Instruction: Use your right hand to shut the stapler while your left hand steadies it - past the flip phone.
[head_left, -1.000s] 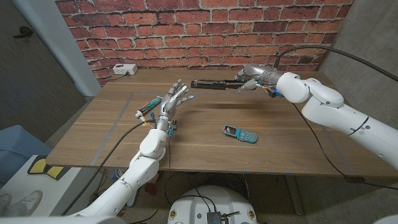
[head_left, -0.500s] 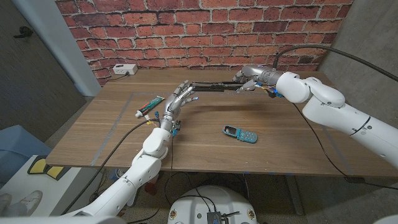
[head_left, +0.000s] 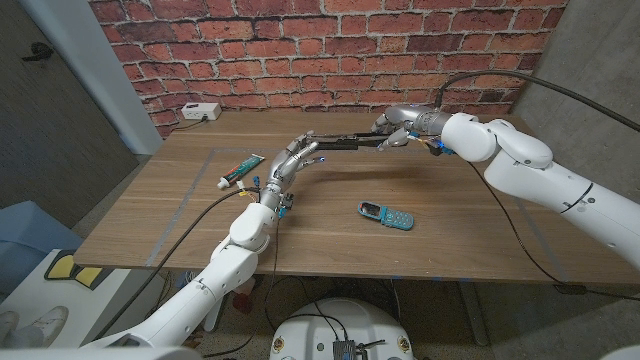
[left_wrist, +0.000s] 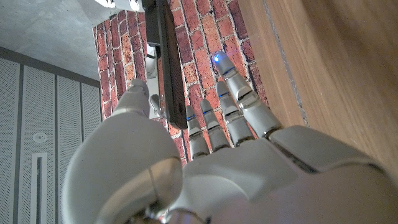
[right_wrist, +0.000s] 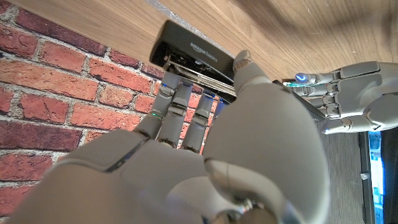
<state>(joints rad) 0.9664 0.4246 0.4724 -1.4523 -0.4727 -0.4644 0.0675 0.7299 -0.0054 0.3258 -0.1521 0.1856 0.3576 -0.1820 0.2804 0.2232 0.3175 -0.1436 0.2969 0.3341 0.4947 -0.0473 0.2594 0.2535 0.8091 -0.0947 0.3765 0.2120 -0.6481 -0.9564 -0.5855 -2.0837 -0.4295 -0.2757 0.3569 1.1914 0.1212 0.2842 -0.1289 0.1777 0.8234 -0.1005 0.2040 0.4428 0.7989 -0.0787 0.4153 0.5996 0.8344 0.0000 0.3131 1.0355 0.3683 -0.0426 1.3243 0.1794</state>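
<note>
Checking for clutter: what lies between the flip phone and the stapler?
Bare wood only, in the head view, between phone and stapler.

Looks like a robot lab or test room, not a home: a plain wooden table stands against a bare brick wall, with grey concrete wall at the side and a ribbed grey panel in the left wrist view. Loose black cables trail over the table edge, a small white box with a cord sits at the back corner, and tape lines are marked on the tabletop.
</note>
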